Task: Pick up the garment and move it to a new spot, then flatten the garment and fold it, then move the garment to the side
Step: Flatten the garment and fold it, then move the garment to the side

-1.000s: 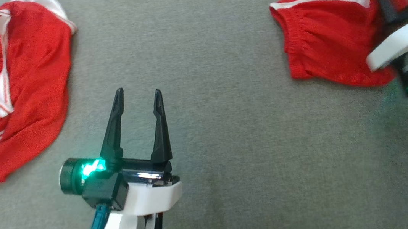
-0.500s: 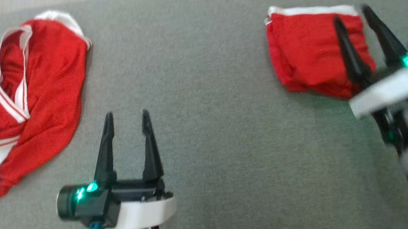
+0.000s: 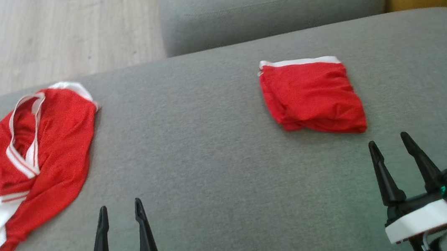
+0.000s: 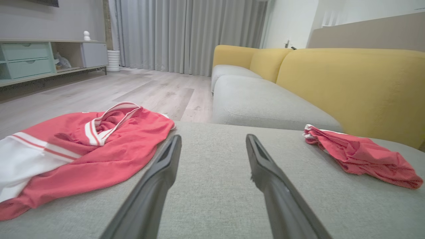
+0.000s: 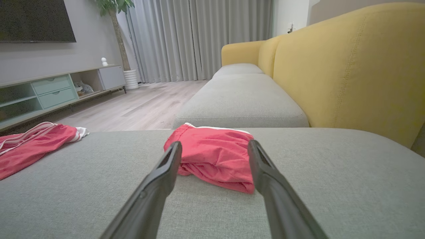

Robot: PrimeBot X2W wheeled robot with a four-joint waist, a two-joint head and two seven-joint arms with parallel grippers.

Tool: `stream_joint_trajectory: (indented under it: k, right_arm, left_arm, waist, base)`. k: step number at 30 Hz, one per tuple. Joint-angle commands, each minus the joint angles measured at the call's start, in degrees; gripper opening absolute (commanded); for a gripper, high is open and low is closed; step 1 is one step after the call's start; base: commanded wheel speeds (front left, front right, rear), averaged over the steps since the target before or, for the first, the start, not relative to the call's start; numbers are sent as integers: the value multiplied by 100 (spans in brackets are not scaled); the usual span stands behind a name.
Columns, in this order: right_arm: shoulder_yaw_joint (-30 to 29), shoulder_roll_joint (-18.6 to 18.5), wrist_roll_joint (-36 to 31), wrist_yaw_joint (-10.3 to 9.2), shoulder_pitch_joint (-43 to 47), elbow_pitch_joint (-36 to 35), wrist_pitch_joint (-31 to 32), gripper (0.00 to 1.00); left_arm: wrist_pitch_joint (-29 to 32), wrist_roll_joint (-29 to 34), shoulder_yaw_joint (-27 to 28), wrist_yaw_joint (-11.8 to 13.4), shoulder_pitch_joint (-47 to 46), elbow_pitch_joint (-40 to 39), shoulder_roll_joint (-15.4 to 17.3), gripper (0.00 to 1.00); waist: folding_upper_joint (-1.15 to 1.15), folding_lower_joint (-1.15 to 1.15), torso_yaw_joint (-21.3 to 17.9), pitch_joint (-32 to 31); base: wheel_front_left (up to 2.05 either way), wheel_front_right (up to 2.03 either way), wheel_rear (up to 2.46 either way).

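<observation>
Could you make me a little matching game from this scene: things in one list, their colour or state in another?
1. small red garment
2. red-and-white jersey
3. right end effector
4. sofa backrest

A. yellow
B. open, holding nothing
C. folded, on the cushion's right part
D. crumpled, at the cushion's left end

Pairs: 1-C, 2-D, 3-B, 4-A.

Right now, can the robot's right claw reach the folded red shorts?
Probably yes. The right claw is open and points toward the folded red shorts, which lie just ahead of it on the grey cushion with nothing in between.
</observation>
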Motion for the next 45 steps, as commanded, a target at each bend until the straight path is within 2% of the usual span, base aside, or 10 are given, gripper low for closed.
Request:
stream_joint_trajectory:
  k: [1, 34, 40, 45]
  right_arm:
    - [90, -47, -56, 39, -224, -226, -36, 100]
    - [65, 79, -109, 39, -47, -55, -37, 100]
    - [-46, 138, 131, 39, -184, 424, -37, 100]
    - [-25, 38, 536, 39, -993, 1069, -37, 100]
  left_arm:
    - [-29, 51, 215, -22, -280, -166, -16, 100]
    - [-29, 283, 318, -177, -142, 63, -16, 100]
    - [-29, 301, 285, -204, -197, 32, -16, 100]
    - [-29, 360, 121, -199, -438, -87, -16, 100]
  waist:
    - [0, 2, -82, -56]
    - [0, 2, 7, -165]
    - [0, 2, 37, -32]
    - [0, 2, 69, 492]
  base:
    - [0, 0, 0]
    - [0, 0, 0]
    - [0, 0, 0]
    - [0, 0, 0]
